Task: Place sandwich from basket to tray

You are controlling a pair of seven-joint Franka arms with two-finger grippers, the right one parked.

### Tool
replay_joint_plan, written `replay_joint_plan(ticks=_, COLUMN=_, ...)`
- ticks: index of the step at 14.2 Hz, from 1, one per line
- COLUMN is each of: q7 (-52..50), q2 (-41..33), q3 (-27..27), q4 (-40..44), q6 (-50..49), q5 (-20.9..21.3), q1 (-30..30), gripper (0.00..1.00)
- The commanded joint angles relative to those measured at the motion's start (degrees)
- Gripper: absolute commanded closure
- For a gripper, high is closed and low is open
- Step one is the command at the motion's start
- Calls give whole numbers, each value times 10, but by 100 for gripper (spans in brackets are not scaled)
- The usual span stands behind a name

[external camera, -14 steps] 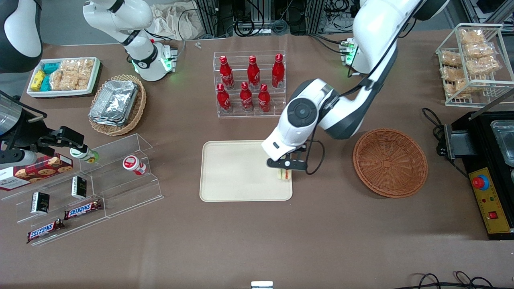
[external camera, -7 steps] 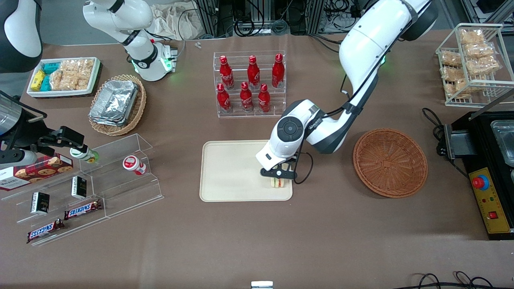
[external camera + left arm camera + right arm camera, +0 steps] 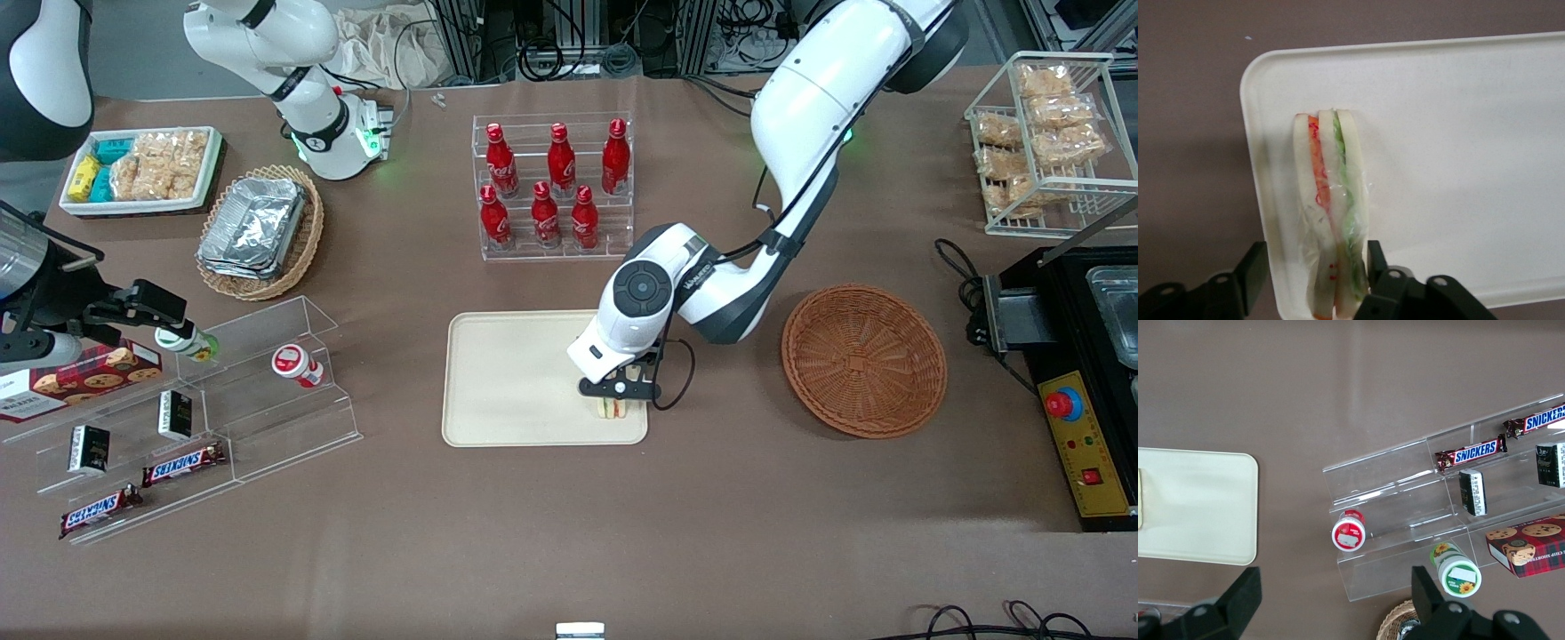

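The sandwich stands on its edge on the cream tray, close to the tray corner nearest the front camera on the basket's side. My left gripper is low over it and open. One finger is right against the green-filling side. The other finger stands well apart from the bread, out past the tray's rim. The round reddish-brown basket sits beside the tray toward the working arm's end, with nothing in it.
A rack of red bottles stands farther from the front camera than the tray. Clear acrylic shelves with snack bars and a tan basket of foil trays lie toward the parked arm's end. A black appliance is near the basket.
The gripper has carried the sandwich from the tray's basket-side edge further in over the tray, toward the front camera and lower. It is moving now.
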Motion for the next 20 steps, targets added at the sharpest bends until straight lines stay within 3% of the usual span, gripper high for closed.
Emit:
replay_joint_plan(ticks=1, q7=6, q2=-69, q3=1, q4=-1, q6=-92, q5=9, q1=30, gripper=1)
replay_joint_plan(ticks=7, q7=140, q2=-202, q3=2, q4=0, q6=-266, q5=1, q1=105, gripper=1)
replay_joint_plan(ticks=11, q7=234, q2=-277, q3=2, q4=6, q6=-333, q5=2, q1=187, gripper=1)
replay_joint_plan(ticks=14, q7=305, q2=-307, q3=2, q4=12, q6=-363, q5=-11, q1=253, gripper=1)
replay_joint_plan(ticks=20, q7=310, q2=-320, q3=3, q4=44, q6=-440, q5=-14, q1=324, gripper=0)
